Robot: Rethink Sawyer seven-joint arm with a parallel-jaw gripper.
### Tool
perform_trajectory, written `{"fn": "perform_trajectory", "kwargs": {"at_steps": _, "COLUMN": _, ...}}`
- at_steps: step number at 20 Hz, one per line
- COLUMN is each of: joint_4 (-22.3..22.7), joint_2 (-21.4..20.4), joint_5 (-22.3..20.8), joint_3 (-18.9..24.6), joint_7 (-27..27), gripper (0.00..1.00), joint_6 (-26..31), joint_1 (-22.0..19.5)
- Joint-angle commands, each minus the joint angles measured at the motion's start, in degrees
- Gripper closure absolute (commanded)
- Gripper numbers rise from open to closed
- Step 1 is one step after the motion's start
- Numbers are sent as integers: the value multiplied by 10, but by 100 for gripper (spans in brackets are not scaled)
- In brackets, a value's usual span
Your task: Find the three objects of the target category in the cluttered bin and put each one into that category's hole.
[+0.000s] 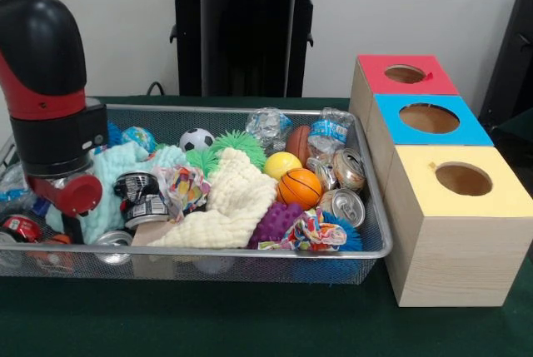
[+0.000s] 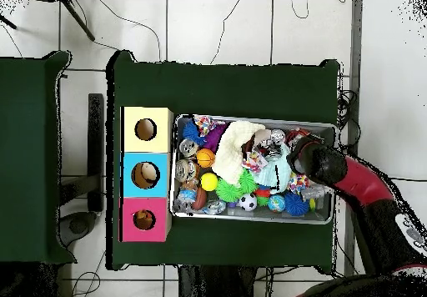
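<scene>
The wire mesh bin (image 1: 250, 252) is full of clutter; it also shows in the overhead view (image 2: 250, 218). No plush animal toy shows plainly in either view; any there are lie hidden among the clutter. The red-topped box's hole (image 1: 405, 74) is at the far end of the box row, and shows in the overhead view (image 2: 144, 220). My gripper (image 1: 73, 220) is down in the bin's left end, mostly hidden by the arm's wrist. In the overhead view the gripper (image 2: 300, 162) is over the bin's right end.
The bin holds a cream cloth (image 1: 233, 203), mint cloth (image 1: 117, 172), soccer ball (image 1: 196, 139), green hairy ball (image 1: 237, 145), basketball (image 1: 300, 187), purple spiky ball (image 1: 276, 222), cans (image 1: 343, 205) and a crushed bottle (image 1: 331, 131). The blue box (image 1: 429, 120) and yellow box (image 1: 462, 182) stand beside the red one.
</scene>
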Motion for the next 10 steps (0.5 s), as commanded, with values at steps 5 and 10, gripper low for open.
{"fn": "perform_trajectory", "kwargs": {"at_steps": 5, "joint_4": 8, "joint_2": -80, "joint_5": 25, "joint_3": 7, "joint_7": 7, "gripper": 100, "joint_6": 102, "joint_1": 4}}
{"fn": "perform_trajectory", "kwargs": {"at_steps": 10, "joint_4": 45, "joint_2": -106, "joint_5": 18, "joint_3": -20, "joint_7": 49, "gripper": 100, "joint_6": 82, "joint_1": 27}}
